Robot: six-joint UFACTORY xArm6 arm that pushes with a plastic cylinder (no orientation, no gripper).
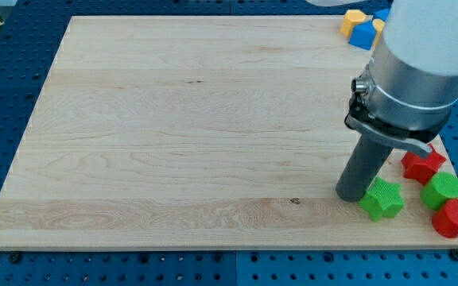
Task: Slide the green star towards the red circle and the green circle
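Note:
The green star (383, 200) lies near the view's bottom right of the wooden board (173, 119). My tip (350, 195) rests on the board just to the star's left, touching or almost touching it. The green circle (441, 190) sits to the star's right, with a small gap between them. The red circle (455, 218) lies just below and right of the green circle, at the board's edge.
A red star-shaped block (422, 165) lies just above the green circle, partly hidden by the arm. A yellow block (353, 20) and a blue block (363, 35) sit at the view's top right. The arm's large body (416, 71) covers the right side.

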